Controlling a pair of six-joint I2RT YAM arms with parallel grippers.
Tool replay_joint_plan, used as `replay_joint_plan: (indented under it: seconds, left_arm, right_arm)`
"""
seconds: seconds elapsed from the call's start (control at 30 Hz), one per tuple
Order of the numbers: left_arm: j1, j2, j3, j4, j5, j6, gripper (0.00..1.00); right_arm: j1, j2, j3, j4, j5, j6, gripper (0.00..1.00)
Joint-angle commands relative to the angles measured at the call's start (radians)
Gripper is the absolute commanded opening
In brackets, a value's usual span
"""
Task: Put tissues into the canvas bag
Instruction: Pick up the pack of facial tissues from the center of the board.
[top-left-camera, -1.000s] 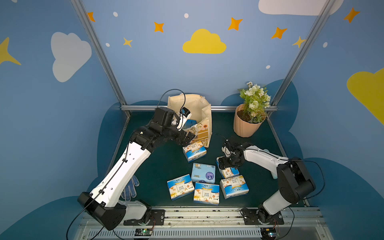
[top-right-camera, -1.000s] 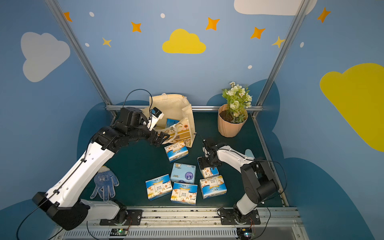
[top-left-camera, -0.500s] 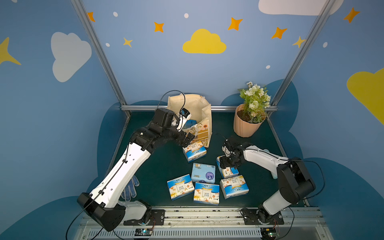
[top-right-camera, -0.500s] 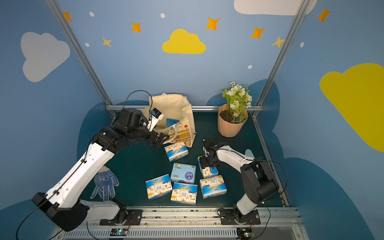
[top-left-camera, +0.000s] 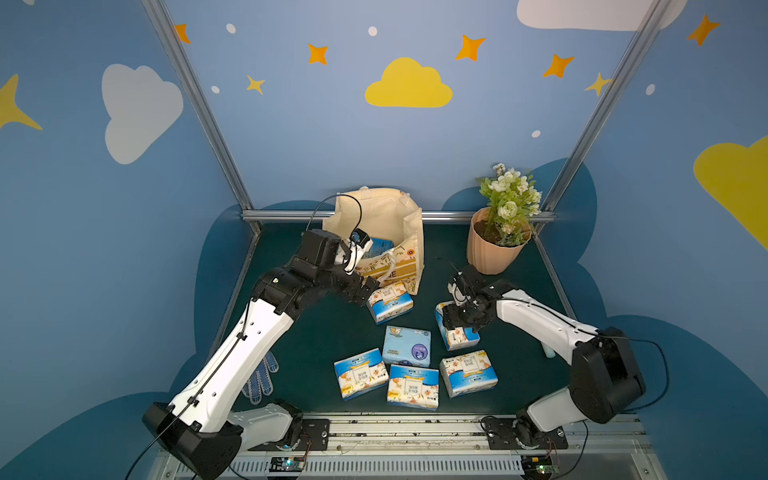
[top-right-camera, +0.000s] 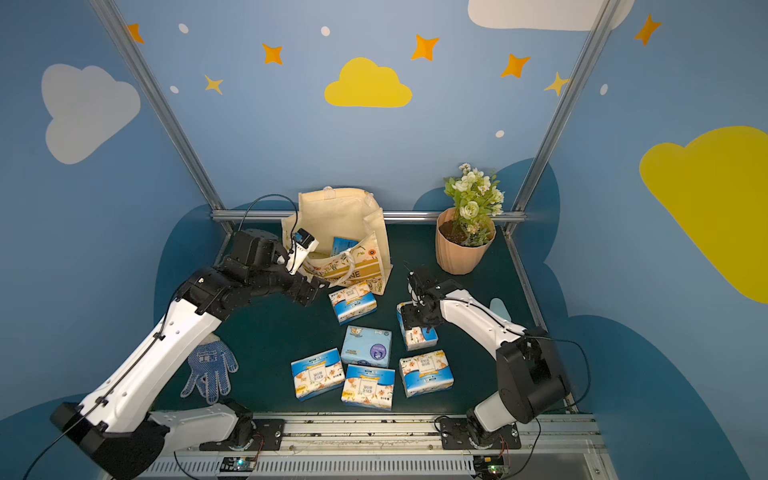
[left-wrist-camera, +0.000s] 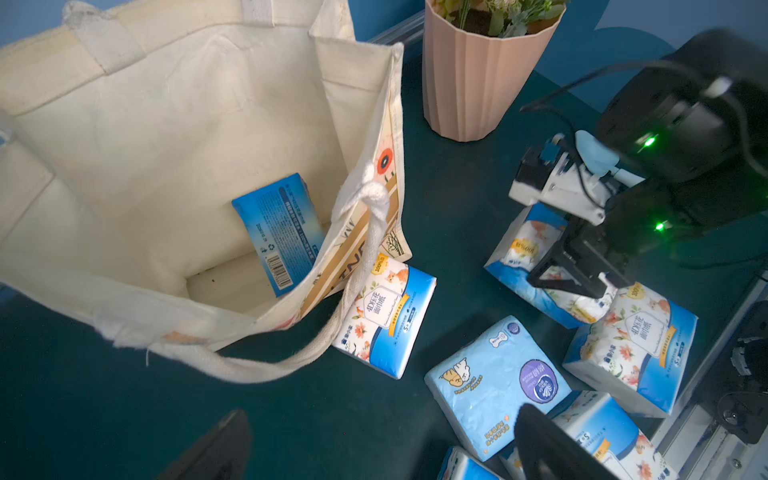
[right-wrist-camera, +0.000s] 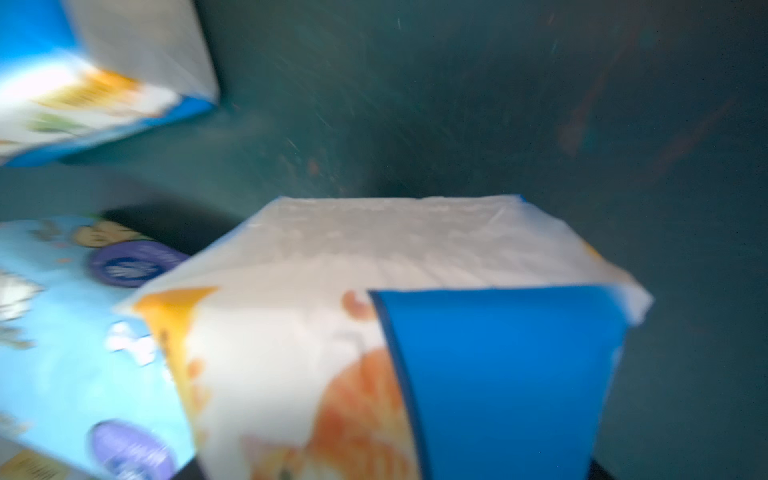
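The cream canvas bag (top-left-camera: 374, 216) (top-right-camera: 336, 212) (left-wrist-camera: 166, 124) stands open at the back, with one blue tissue pack (top-left-camera: 380, 246) (left-wrist-camera: 282, 232) inside. Another floral pack (top-left-camera: 390, 301) (left-wrist-camera: 386, 316) leans against the bag's front. My left gripper (top-left-camera: 365, 291) (left-wrist-camera: 382, 449) hovers open beside it, holding nothing. My right gripper (top-left-camera: 459, 322) (top-right-camera: 417, 320) is shut on a floral pack (top-left-camera: 457, 336) (right-wrist-camera: 374, 291), which is lifted just off the mat. The pale blue pack (top-left-camera: 407, 345) lies beside it. Three floral packs (top-left-camera: 413, 386) lie in a row nearer the front.
A peach flowerpot (top-left-camera: 494, 249) with white flowers stands at the back right, close behind my right arm. A dotted work glove (top-right-camera: 210, 372) lies under my left arm. Metal frame posts bound the mat, and a rail (top-left-camera: 395, 424) runs along the front.
My right gripper's jaws have closed in on the floral pack, which has lifted up a little. The left arm has barely moved.
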Motion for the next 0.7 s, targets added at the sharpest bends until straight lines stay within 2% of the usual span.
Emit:
replay_joint_plan:
  seconds: [0.0, 0.1, 0.37, 0.67]
  left_arm:
    - [0.010, -0.027, -0.007, -0.067, 0.012, 0.033, 1.00]
    - [0.013, -0.057, -0.016, -0.118, 0.012, 0.060, 1.00]
    - [0.060, -0.138, -0.088, -0.190, 0.100, 0.075, 1.00]
    - [0.090, -0.171, -0.150, -0.190, 0.113, 0.084, 1.00]
  right_arm:
    - [-0.004, -0.051, 0.062, -0.060, 0.001, 0.000, 0.67]
    - [-0.003, -0.076, 0.113, -0.095, 0.002, -0.005, 0.67]
    - [-0.003, -0.131, 0.270, -0.150, -0.001, -0.028, 0.67]
    - [0.012, -0.036, 0.567, -0.212, -0.019, -0.082, 0.66]
